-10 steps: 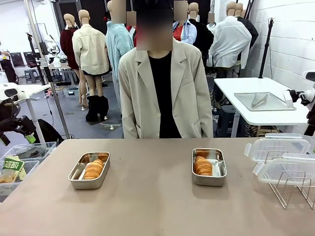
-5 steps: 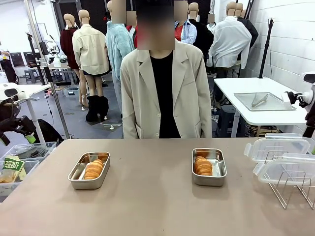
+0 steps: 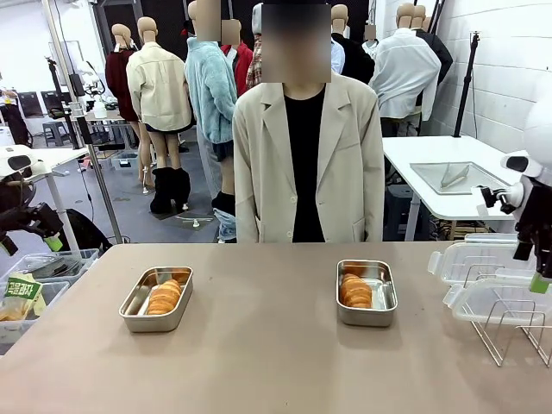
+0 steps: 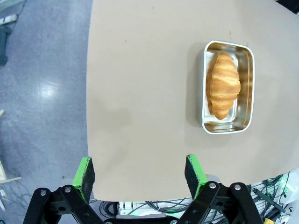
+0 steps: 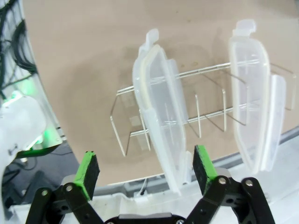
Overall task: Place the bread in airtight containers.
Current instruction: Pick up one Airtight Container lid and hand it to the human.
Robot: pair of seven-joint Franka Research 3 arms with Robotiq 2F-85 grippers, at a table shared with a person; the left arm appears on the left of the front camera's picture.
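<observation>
Two steel airtight containers stand on the tan table, each with one bread in it. The left container [image 3: 136, 310] holds a golden bread [image 3: 164, 297], and the right container [image 3: 385, 296] holds another bread [image 3: 355, 291]. In the left wrist view my left gripper [image 4: 139, 171] is open over the table's near left edge, well short of the container [image 4: 247, 95] and its bread [image 4: 223, 84]. My right gripper [image 3: 538, 278] hangs at the far right above the rack. In its wrist view the right gripper [image 5: 145, 169] is open, straddling a clear lid [image 5: 159, 116] from above without touching it.
A wire rack [image 5: 205, 116] at the table's right end holds two clear lids upright, the second lid [image 5: 252, 93] farther along. A person in a beige jacket [image 3: 309, 168] stands at the far side. The floor [image 4: 42, 84] lies past the left table edge.
My right arm has come in from the right edge and lowered over the lids. The person has stepped to the right. The containers and bread have not moved.
</observation>
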